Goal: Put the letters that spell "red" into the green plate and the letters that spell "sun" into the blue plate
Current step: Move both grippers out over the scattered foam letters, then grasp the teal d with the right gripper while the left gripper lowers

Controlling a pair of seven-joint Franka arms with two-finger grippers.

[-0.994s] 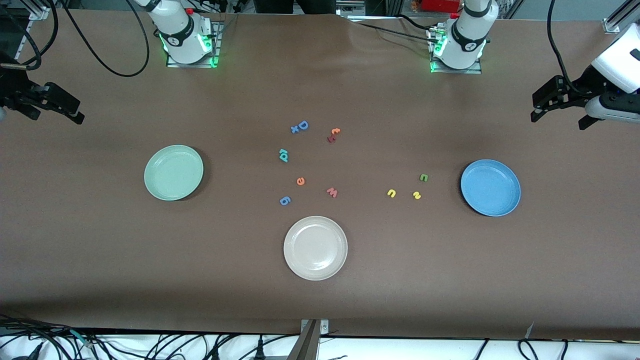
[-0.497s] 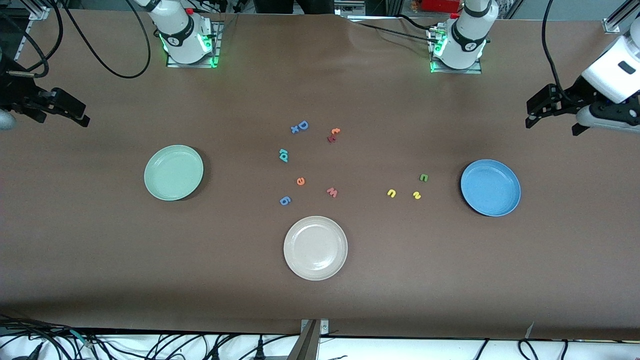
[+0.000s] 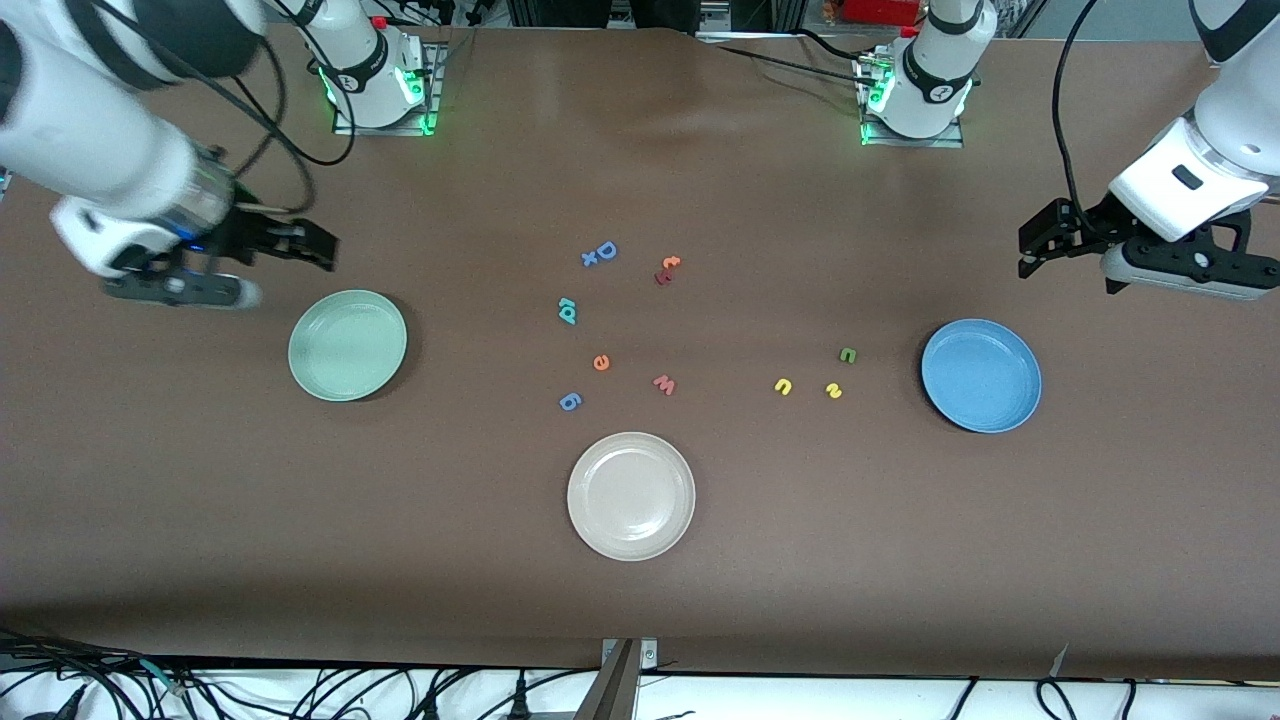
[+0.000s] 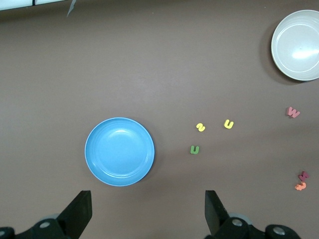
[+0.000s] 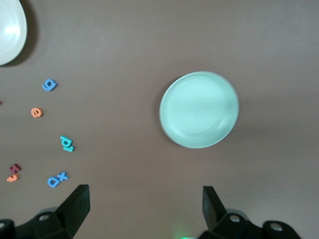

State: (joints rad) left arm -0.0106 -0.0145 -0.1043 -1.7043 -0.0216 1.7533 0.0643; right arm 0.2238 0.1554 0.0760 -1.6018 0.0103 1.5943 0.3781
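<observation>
While both arms hang above the desk [image 3: 640, 620], the left end effector [image 3: 1065, 262] gapes empty above bare desk beside the blue plate [image 3: 981, 375], with the yellow and green letters [image 3: 783, 386] near that plate. The right end effector [image 3: 285, 255], likewise spread and empty, is over the desk beside the green plate [image 3: 347, 345]; the teal and orange letters [image 3: 567, 311] lie mid-desk.

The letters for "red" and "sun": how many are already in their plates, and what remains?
Done: nothing; the green plate and blue plate are empty. In hand: nothing; the left hand and right hand are open above the table. Left: teal "r" and "d", orange "e", yellow "s", "u", green "n".
</observation>
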